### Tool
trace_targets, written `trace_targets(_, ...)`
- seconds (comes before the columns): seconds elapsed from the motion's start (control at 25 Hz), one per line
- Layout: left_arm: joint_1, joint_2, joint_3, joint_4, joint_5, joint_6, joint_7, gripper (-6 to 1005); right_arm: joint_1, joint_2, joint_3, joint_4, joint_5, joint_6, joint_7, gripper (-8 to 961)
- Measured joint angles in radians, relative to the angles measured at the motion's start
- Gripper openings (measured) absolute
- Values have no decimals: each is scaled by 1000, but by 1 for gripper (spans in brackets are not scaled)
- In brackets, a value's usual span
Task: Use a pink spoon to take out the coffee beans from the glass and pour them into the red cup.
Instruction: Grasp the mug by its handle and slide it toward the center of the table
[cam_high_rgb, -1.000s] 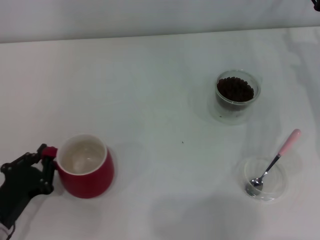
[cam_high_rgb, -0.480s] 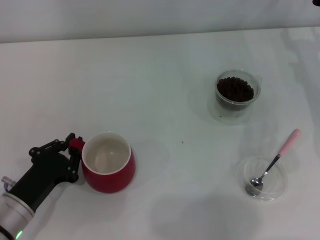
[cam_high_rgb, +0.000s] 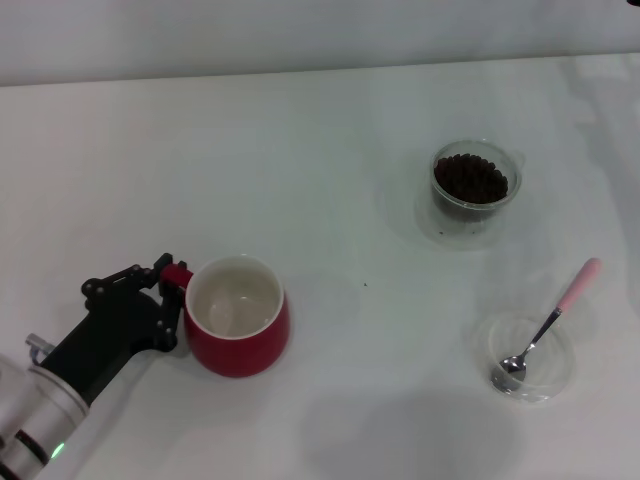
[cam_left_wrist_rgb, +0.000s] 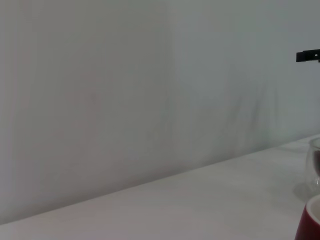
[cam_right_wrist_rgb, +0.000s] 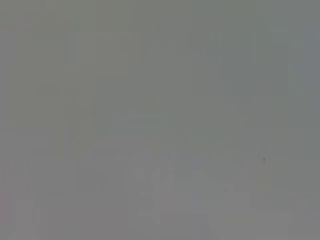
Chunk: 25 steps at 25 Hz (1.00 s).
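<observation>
1. Left end effector (cam_high_rgb: 172, 300) is clamped on the handle of the red cup (cam_high_rgb: 237, 317). Over the last second it has carried the cup from close to the worktop's left edge in toward the middle, away from the near-left corner.
2. The cup is upright and empty, cream inside showing. It is still well apart from the glass (cam_high_rgb: 475, 190); its rim edge just shows in the left wrist view (cam_left_wrist_rgb: 309, 225).
3. Meaning: the cup is being staged closer to the beans, which looks like a way to shorten the spoon carry. Judging by the gap, more travel toward the right side is likely before release.
4. The glass sits toward the far-right part of the worktop, with the beans (cam_high_rgb: 470, 177) heaped in it, untouched.
5. The spoon (cam_high_rgb: 551, 323) rests with its bowl in a flat clear dish (cam_high_rgb: 530, 357) near the near-right corner, pink handle leaning over the rim toward the far-right. Not picked up yet, so scooping hasn't started.
6. Right end effector is out of view, and its wrist view is blank grey; presumably parked.
7. Risk: the cup is held by the handle only, so it could swing or tip if set down crooked.
</observation>
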Motion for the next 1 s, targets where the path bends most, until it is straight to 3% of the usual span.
trace_targets(1.0,-38,-4,30,62,8,-122,1,113,-7,-2,12,2,0,-11,0,844)
